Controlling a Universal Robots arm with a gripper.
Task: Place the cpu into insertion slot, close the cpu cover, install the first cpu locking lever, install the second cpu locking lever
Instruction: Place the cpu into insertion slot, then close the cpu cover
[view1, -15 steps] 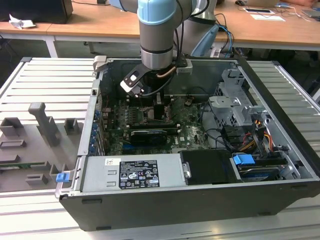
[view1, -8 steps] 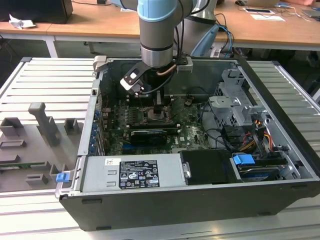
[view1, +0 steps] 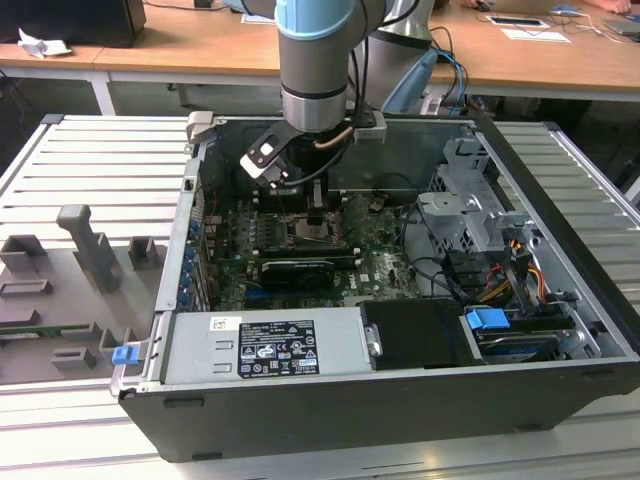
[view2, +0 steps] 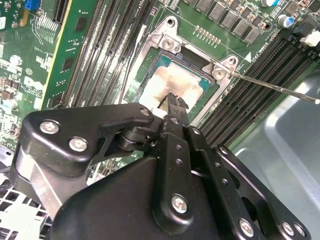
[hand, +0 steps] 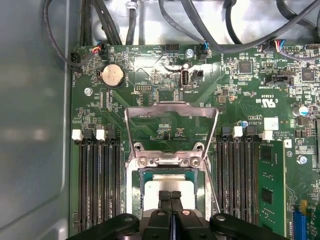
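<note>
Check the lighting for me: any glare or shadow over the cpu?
Second wrist view: patchy bright sheen on the cpu top, the dark end effector looming over its edge. First wrist view: even light, faint glare on the open cpu cover. Exterior view: the insertion slot sits dim under the arm.

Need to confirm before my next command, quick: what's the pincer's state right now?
Pincer: shut, gripping nothing, tips at the top of the cpu; cpu cover raised.
</note>
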